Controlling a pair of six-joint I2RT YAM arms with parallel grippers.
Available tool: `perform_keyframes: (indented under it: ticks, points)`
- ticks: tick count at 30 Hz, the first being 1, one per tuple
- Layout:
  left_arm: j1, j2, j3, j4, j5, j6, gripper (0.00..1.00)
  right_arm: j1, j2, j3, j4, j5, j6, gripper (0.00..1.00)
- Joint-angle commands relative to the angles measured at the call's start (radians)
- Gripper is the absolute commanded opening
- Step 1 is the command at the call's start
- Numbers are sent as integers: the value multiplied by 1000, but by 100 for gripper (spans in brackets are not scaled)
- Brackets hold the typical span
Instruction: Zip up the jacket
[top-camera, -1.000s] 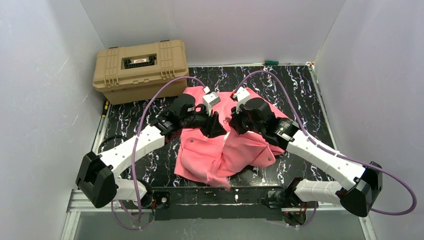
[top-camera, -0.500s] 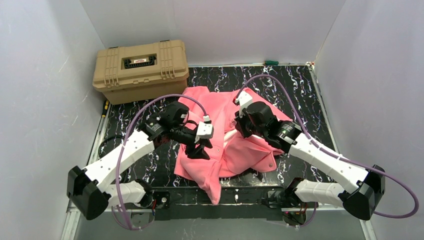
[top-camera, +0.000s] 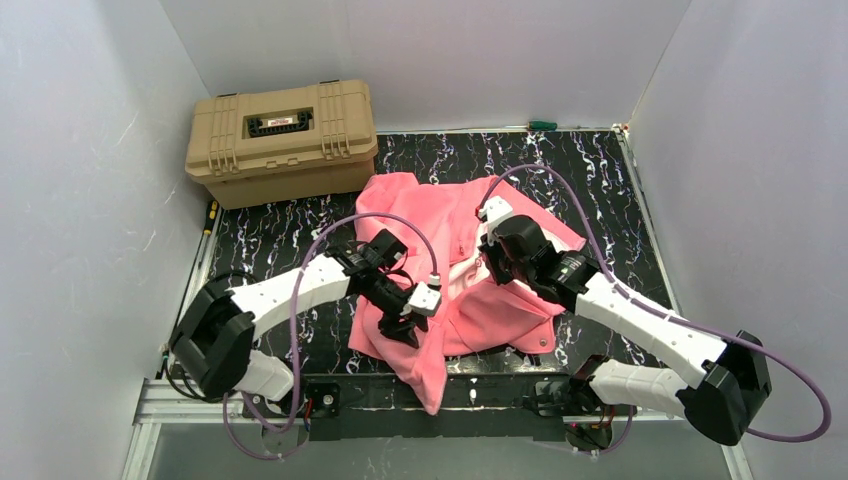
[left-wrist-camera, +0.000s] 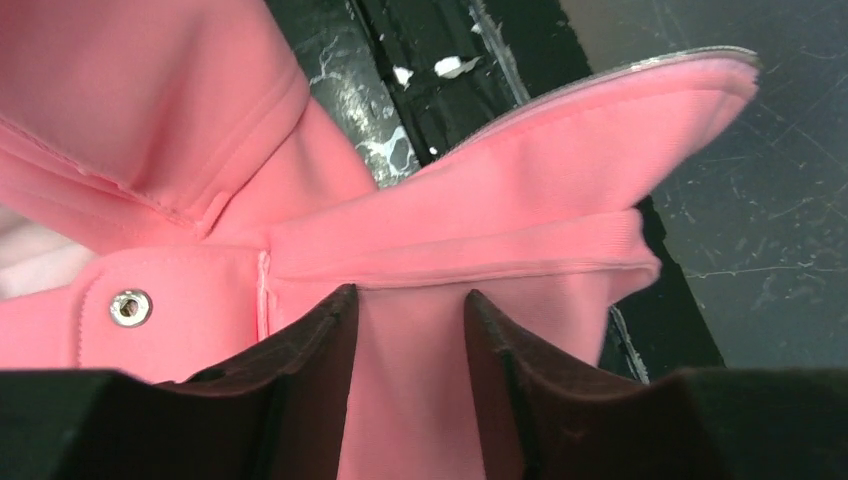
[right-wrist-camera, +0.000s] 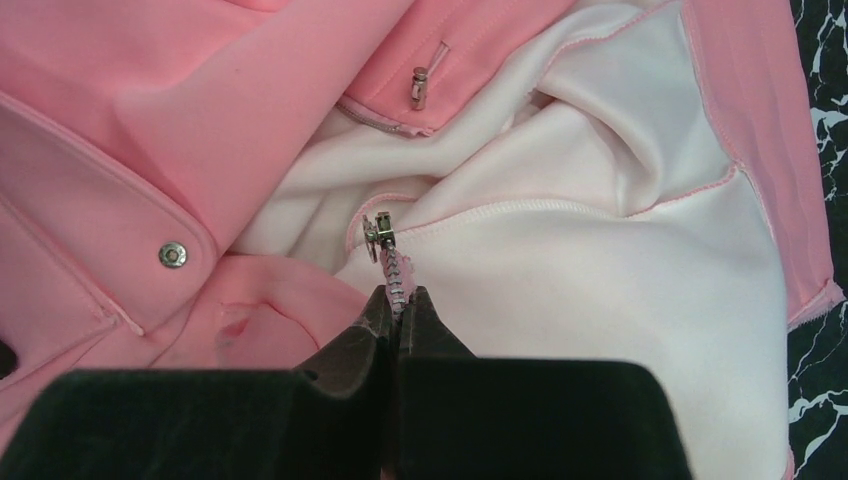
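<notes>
The salmon-pink jacket (top-camera: 500, 310) lies crumpled in the middle of the black marbled table, with its pale lining (right-wrist-camera: 600, 260) exposed. My right gripper (right-wrist-camera: 398, 295) is shut on the zipper tape (right-wrist-camera: 397, 272), just below the metal slider (right-wrist-camera: 379, 234); from above it (top-camera: 490, 262) sits at the jacket's centre. My left gripper (left-wrist-camera: 405, 300) is open over the jacket's near-left hem (left-wrist-camera: 450, 258), with flat fabric showing between its fingers (left-wrist-camera: 330, 330). It hovers at the jacket's lower left (top-camera: 405, 330). A snap (left-wrist-camera: 130, 307) lies to its left.
A tan case (top-camera: 283, 140) stands at the back left. A green-handled tool (top-camera: 542, 125) lies by the back wall and a yellow one (top-camera: 211, 215) at the left edge. A jacket flap (top-camera: 430, 385) hangs over the front rail. White walls enclose the table.
My left arm has swung from the jacket's middle toward the near-left hem. The jacket's lower flap now droops over the front rail. My right gripper has stayed shut, shifting slightly nearer.
</notes>
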Motion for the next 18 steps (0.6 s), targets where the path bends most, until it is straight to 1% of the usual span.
perform_keyframes:
  ticks: [1,3,5,7,10,13,14,15,16,18]
  points:
    - [-13,82,27,54,-38,12,37,-30,8,-11,85,33,1,1]
    - [-14,96,3,137,-75,-54,25,-49,8,-16,95,22,-4,1]
    - [-15,105,-23,243,-124,-137,0,-69,3,-25,114,1,-3,1]
    - [-14,130,-27,327,-177,-199,0,-81,5,-32,124,-13,-2,1]
    - [19,185,8,367,-193,-247,0,-92,4,-41,127,-23,-7,1]
    - [65,235,70,360,-194,-230,0,-104,-2,-50,130,-29,-20,1]
    - [88,245,100,320,-154,-206,0,-106,-4,-54,128,-33,-21,1]
    - [113,251,141,188,-91,-95,12,-107,-5,-55,123,-35,-24,1]
    - [131,257,196,11,-37,60,29,-109,-8,-58,118,-37,-27,1]
    - [159,245,274,-312,12,376,60,-112,-16,-65,110,-38,-35,1]
